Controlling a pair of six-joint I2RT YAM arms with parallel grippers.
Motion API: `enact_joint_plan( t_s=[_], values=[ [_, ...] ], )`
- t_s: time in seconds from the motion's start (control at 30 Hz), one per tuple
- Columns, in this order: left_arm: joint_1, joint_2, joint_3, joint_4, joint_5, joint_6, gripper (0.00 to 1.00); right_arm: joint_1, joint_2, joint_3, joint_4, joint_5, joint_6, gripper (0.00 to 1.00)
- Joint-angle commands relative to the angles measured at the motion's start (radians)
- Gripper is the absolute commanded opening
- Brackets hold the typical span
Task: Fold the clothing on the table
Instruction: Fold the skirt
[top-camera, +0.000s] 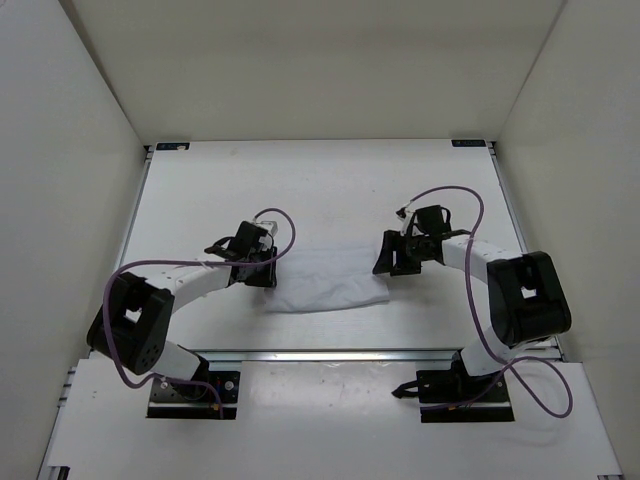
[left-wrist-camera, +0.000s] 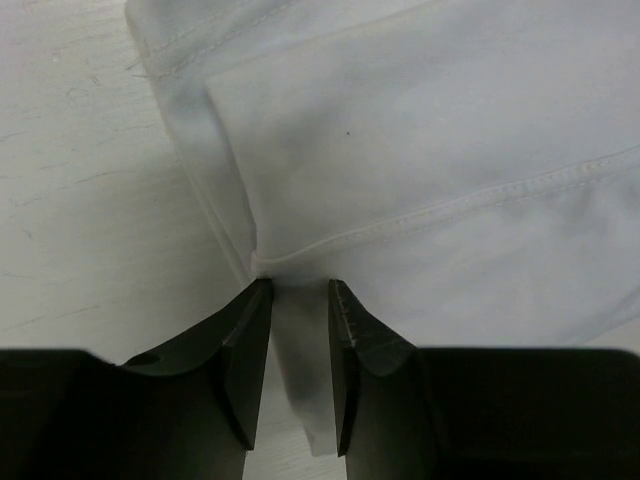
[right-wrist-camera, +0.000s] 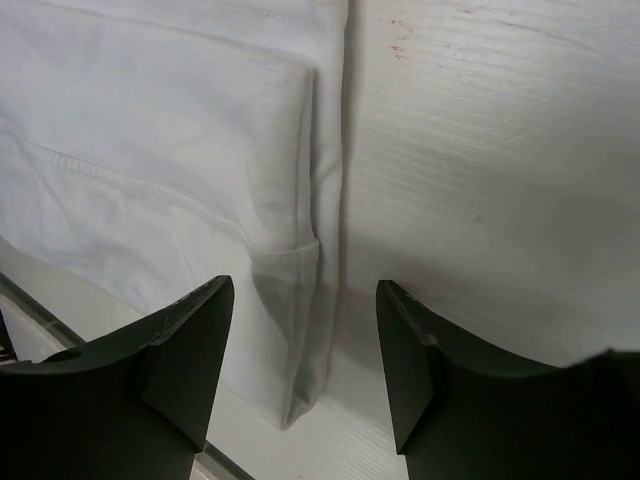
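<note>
While both grippers sit at opposite ends of the clothing (top-camera: 330, 280), neither is clamped on it.
Left gripper (left-wrist-camera: 300, 290): jaws narrowly parted, a folded strip of cloth lying in the gap; can't tell if the pads touch it. Right gripper (right-wrist-camera: 305, 285): jaws wide, straddling the garment's side edge, one finger over fabric, the other over bare table (top-camera: 330, 190). Fabric is thin, soft and white with stitched hems and layered fold edges, a rough rectangle lying flat mid-table on the matte white top.
</note>
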Motion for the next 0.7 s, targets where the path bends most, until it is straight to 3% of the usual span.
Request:
enact_joint_plan(
  t_s=[0.0, 0.2, 0.4, 0.6, 0.67],
  values=[
    [0.002, 0.006, -0.004, 0.015, -0.020, 0.005, 0.42, 0.006, -0.016, 0.018, -0.029, 0.043, -0.038, 0.56],
    [-0.006, 0.062, 0.001, 0.021, -0.005, 0.010, 0.43, 0.050, 0.039, 0.015, -0.024, 0.046, -0.032, 0.51],
    [0.010, 0.113, 0.004, 0.053, 0.050, -0.010, 0.34, 0.121, 0.142, 0.058, -0.076, 0.147, -0.049, 0.27],
    [-0.026, 0.205, 0.051, 0.040, 0.110, -0.018, 0.05, 0.115, 0.199, 0.087, -0.082, 0.167, -0.035, 0.05],
    [-0.041, 0.228, 0.057, 0.041, 0.128, -0.015, 0.00, 0.115, 0.213, 0.109, -0.084, 0.182, -0.032, 0.00]
  ],
)
